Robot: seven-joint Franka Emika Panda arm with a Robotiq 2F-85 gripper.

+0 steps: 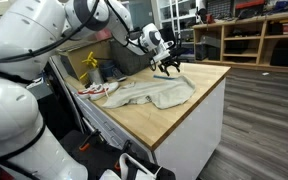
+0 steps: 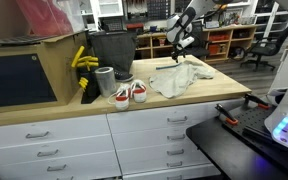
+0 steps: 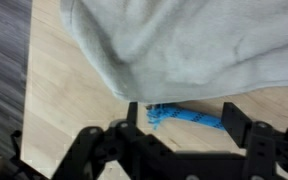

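- I am hovering the gripper (image 1: 167, 68), jaws spread and empty, over the countertop's (image 1: 199, 100) far corner.
- The grey garment (image 1: 154, 92) is lying crumpled beneath, with a blue cord (image 3: 189, 117) peeking out; I judge that a grasp is left to make.

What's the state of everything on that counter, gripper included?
gray cloth: crumpled, lying on the counter
gripper: open, holding nothing, over the cloth's edge
blue cord: on the counter, partly under the cloth
sneakers: upright, side by side
drawers: shut

Exteriors wide; wrist close above cloth (image 3: 164, 40)
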